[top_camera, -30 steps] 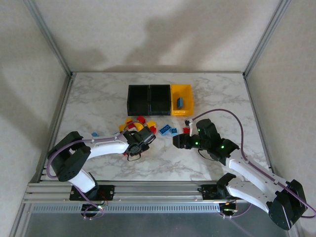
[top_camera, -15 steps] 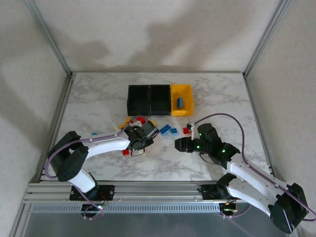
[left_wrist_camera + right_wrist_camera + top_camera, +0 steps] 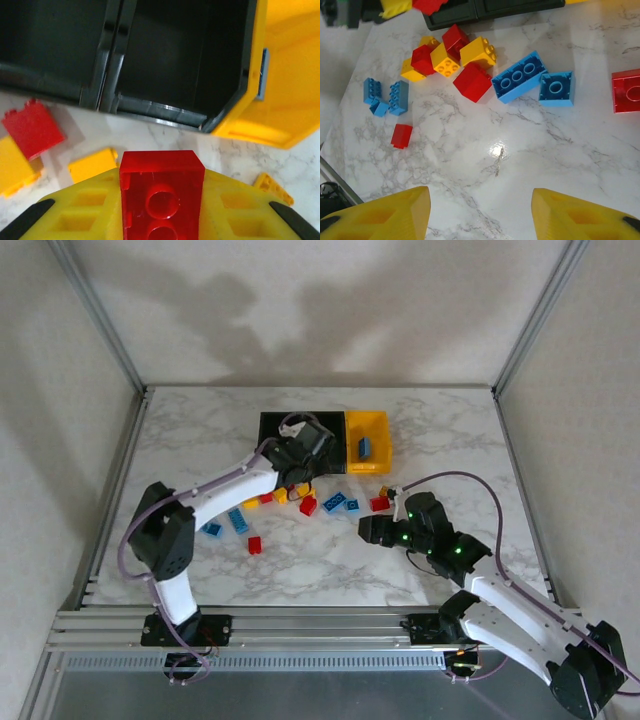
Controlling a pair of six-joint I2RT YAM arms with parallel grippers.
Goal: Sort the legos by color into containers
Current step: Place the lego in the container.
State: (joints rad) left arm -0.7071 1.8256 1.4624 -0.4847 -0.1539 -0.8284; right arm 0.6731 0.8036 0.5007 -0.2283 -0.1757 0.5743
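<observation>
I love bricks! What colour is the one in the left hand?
The brick is red, clearest in the left wrist view.

The worktop [image 3: 430, 430] is a white, grey-veined marble-look surface, smooth and glossy enough to throw back a small glare. The legos [image 3: 470, 65] are hard, smooth plastic with a mild shine. The red lego [image 3: 161, 200] has crisp moulded rings on its face. The black bins [image 3: 175, 55] are semi-gloss plastic with bright streaks along their rims, and the yellow bin [image 3: 295, 80] has the same finish. The left end effector [image 3: 161, 172] has fingers [image 3: 80, 212] of matt, faintly grainy yellow plastic. The right end effector [image 3: 479, 195] has the same fingers [image 3: 385, 215]. The rails [image 3: 300, 625] along the near edge are brushed metal.
</observation>
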